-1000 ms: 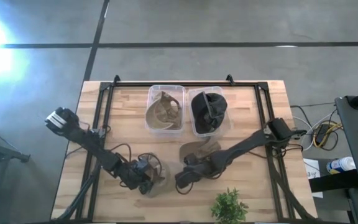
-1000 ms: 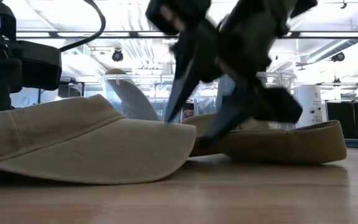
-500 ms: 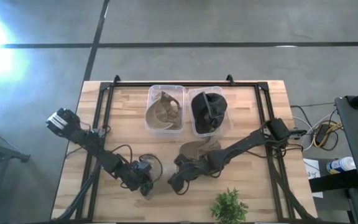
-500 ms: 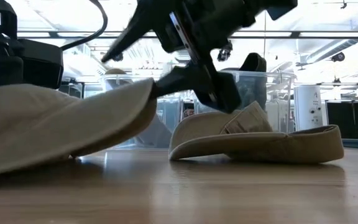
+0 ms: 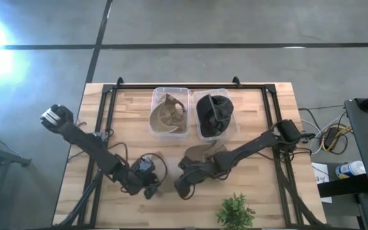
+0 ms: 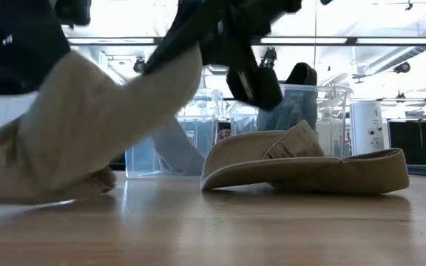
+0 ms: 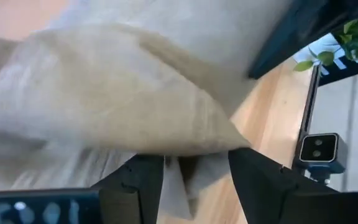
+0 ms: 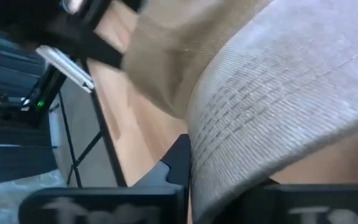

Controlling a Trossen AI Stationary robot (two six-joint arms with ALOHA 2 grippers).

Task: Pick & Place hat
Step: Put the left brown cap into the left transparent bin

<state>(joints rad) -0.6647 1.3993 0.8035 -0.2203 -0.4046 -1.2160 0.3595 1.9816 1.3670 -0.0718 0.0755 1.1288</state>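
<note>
Where the far edge of the table (image 5: 260, 108) runs, two clear plastic bins stand side by side: the left bin (image 5: 170, 111) holds a tan hat, the right bin (image 5: 214, 114) a dark one. A third tan hat (image 6: 309, 166) lies flat on the wood in front of them, its brim toward the left arm's side. The beige hat (image 6: 87, 125) being handled is at the near middle of the table, tilted steeply in the low view, its long axis rising from the wood up toward the right claw (image 5: 183, 186). That claw pinches the raised brim. The left claw (image 5: 147, 183) grips the hat's other end, fabric bunched between its fingers (image 7: 143, 180).
</note>
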